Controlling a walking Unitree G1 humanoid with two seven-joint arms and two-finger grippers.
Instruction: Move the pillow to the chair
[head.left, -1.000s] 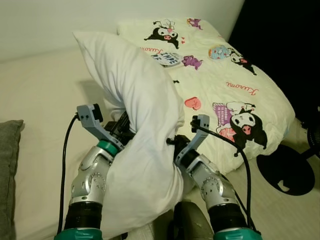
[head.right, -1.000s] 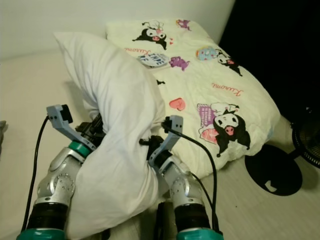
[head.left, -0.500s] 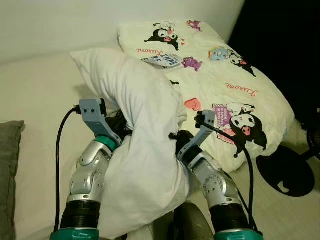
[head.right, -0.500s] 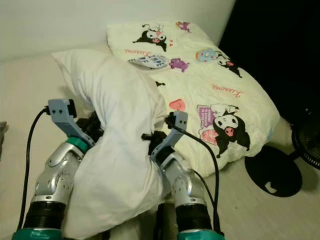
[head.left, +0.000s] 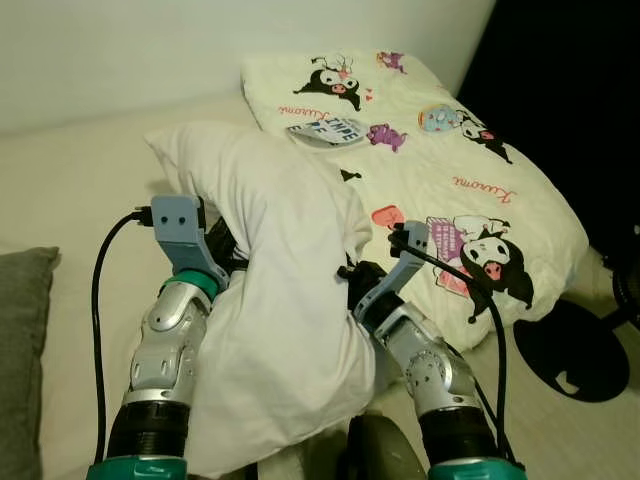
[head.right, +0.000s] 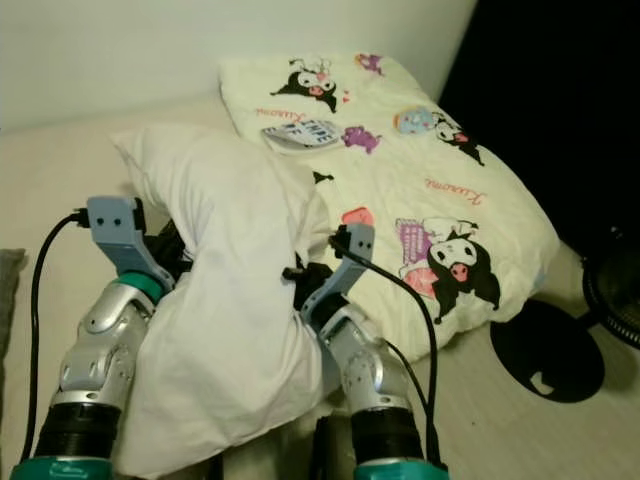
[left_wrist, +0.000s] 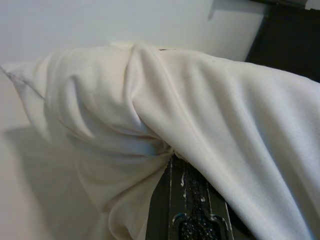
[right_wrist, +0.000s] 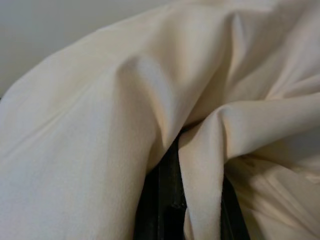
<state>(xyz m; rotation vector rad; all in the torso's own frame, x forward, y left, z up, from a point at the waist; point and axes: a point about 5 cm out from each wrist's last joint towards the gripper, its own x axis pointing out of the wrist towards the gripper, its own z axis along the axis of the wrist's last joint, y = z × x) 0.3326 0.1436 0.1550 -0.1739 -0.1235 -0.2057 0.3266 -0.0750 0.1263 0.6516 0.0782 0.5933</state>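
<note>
A big white pillow (head.left: 280, 290) is squeezed between my two arms above the beige bed (head.left: 80, 190); its upper end droops toward the far left. My left gripper (head.left: 230, 262) is dug into its left side, and my right gripper (head.left: 356, 282) into its right side. Each is shut on a fold of the cloth. In the left wrist view a black finger (left_wrist: 192, 200) disappears under bunched fabric (left_wrist: 150, 100). The right wrist view has another black finger (right_wrist: 165, 200) wrapped in creases of the pillow (right_wrist: 100, 125). Both sets of fingertips are buried in it.
A pale quilt (head.left: 470, 170) printed with cartoon figures lies on the bed's far right. A grey cushion (head.left: 20, 330) sits at the left edge. On the floor to the right stands a round black fan base (head.left: 575, 350). A white wall (head.left: 150, 50) runs behind the bed.
The pillow's upper end has sunk lower toward the bed and the fold has flattened. Both grippers keep their hold; the left arm has shifted slightly left.
</note>
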